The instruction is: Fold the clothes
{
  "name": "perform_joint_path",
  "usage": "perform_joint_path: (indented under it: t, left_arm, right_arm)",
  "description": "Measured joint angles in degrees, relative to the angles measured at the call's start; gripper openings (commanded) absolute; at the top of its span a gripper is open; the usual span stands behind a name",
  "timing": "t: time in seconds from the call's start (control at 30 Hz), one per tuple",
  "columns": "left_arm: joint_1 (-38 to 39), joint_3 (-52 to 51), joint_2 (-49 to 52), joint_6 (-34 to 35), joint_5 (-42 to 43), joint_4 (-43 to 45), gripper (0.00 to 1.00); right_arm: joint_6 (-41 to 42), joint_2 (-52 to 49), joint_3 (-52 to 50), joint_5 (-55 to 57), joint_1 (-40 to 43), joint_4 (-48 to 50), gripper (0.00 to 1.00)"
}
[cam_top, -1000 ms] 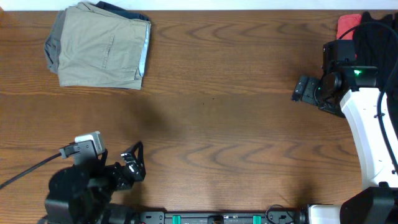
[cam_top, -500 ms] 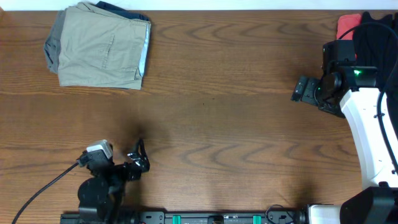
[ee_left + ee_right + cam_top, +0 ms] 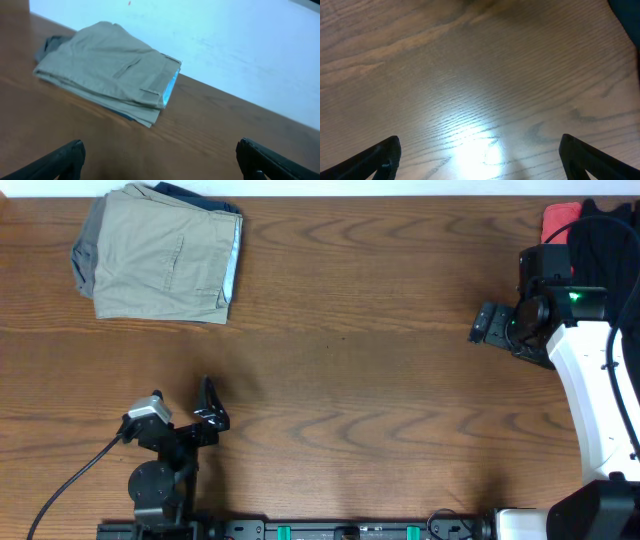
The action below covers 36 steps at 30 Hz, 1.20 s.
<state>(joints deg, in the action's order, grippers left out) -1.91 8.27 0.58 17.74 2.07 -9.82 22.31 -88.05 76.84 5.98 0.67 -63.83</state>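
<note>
Folded khaki-beige shorts (image 3: 160,255) lie on top of a small stack at the table's far left, with grey and navy fabric showing under them. They also show in the left wrist view (image 3: 107,70). My left gripper (image 3: 211,405) is open and empty near the front left, well short of the stack. My right gripper (image 3: 487,323) is open and empty over bare wood at the right; its fingers (image 3: 372,160) frame nothing. A red piece (image 3: 558,217) and black fabric (image 3: 605,240) lie at the far right corner behind the right arm.
The wooden table (image 3: 350,380) runs to a white wall at the back. The right arm's white body (image 3: 595,400) stands along the right edge. A black cable (image 3: 70,480) trails from the left arm at the front left.
My left arm has moved lower and up the table and turned, so its gripper now points up the table toward the folded stack. The right arm and the clothes have not moved.
</note>
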Motion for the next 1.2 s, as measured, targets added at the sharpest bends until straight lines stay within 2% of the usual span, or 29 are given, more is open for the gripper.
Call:
perform_joint_path:
  t: [0.23, 0.43, 0.6, 1.2]
  left_arm:
    - [-0.2, -1.9, 0.0, -7.4, 1.0, 1.4, 0.98]
    - [-0.9, -5.0, 0.0, -10.1, 1.1, 5.7, 0.98]
    - [-2.2, -7.6, 0.0, -10.5, 1.2, 9.7, 0.98]
    - [-3.6, -7.5, 0.0, -10.7, 0.9, 8.6, 0.98]
  right_arm:
    - [0.0, 0.0, 0.0, 0.0, 0.0, 0.0, 0.99]
    - [0.0, 0.0, 0.0, 0.0, 0.0, 0.0, 0.99]
    - [0.0, 0.0, 0.0, 0.0, 0.0, 0.0, 0.99]
    - [0.0, 0.0, 0.0, 0.0, 0.0, 0.0, 0.99]
